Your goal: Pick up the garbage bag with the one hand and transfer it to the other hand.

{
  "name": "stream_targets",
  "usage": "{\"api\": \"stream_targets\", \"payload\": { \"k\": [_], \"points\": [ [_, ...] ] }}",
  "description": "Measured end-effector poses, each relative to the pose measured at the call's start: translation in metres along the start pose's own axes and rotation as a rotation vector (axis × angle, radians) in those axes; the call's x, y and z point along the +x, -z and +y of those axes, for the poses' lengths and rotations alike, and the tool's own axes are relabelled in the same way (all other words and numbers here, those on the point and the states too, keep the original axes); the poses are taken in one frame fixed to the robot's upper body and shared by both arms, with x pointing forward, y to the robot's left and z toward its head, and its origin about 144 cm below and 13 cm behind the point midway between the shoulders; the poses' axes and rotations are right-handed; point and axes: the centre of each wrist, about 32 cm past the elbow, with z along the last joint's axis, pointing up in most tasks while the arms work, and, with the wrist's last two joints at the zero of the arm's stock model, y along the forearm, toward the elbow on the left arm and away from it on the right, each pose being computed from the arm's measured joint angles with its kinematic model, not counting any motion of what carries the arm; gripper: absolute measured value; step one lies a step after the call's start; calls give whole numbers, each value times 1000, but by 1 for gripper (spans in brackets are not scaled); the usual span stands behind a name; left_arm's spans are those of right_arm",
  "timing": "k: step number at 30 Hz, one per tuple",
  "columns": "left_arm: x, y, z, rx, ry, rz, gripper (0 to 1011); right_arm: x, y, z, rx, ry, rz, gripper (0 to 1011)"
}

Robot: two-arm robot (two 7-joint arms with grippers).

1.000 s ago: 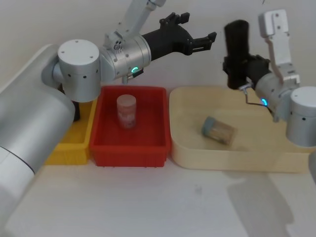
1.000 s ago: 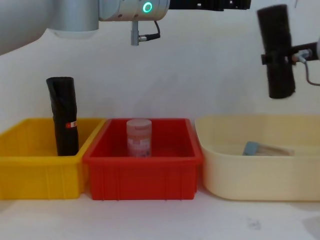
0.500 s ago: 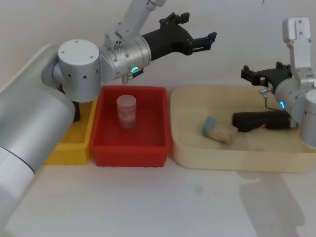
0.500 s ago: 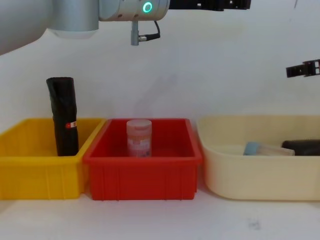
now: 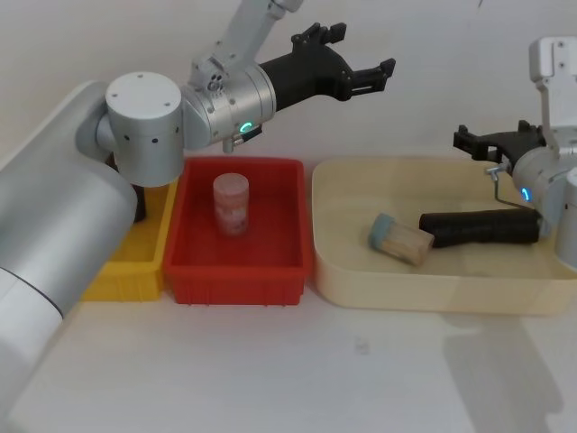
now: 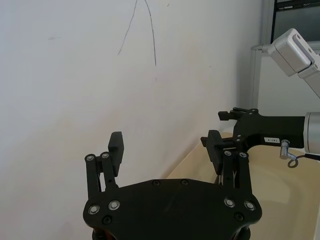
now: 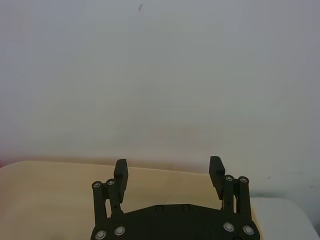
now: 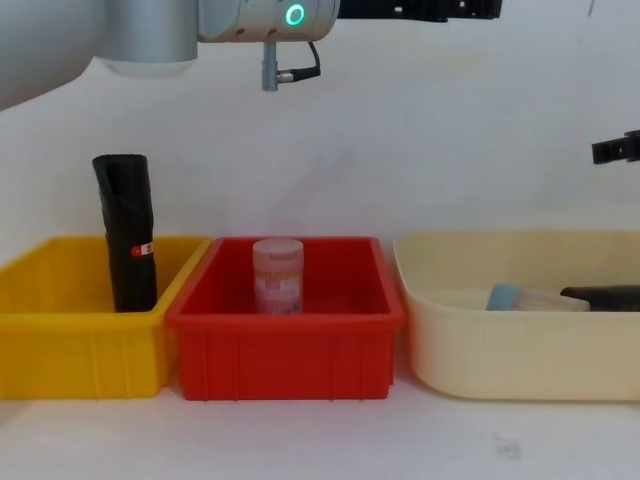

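Bins first, nearest to us, in a row across the table: yellow bin (image 8: 70,330) on our left, red bin (image 8: 290,340) in the middle, cream tub (image 5: 424,280) on our right.

Item, yellow bin: a second black roll (image 8: 128,232) stands upright at the back, small red-and-white label low on its side. We judge it spare stock, not in play.

Item, red bin: one pinkish jar (image 5: 231,205), upright, alone.

Item, cream tub: the garbage bag (image 5: 480,227) lies flat on the tub floor, long axis across the tub, one end touching or just beside a blue-lidded jar (image 5: 398,238) that lies on its side. Black, matte, cylindrical, slightly creased; no label shows from above. Nothing grips it, so we judge it free to roll a little.

Item, right gripper (image 5: 499,141): above the far edge of the tub, over the bag but apart from it, jaws spread wide, nothing between them. Blue ring light on its arm.

Item, left gripper (image 5: 361,74): farthest back, held high over the gap between red bin and tub, pointing toward the right arm, jaws spread wide and empty. Green ring light. We read this pose as one ready to receive a hand-over.
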Motion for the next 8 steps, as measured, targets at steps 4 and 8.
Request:
{"api": "stream_targets", "payload": {
  "k": [4,8],
  "points": [
    [0,0,0,0,0,0,1000,1,0,0,-3,4,2,999],
    [0,0,0,0,0,0,1000,2,1,0,-5,7,3,1000]
  ]
}}
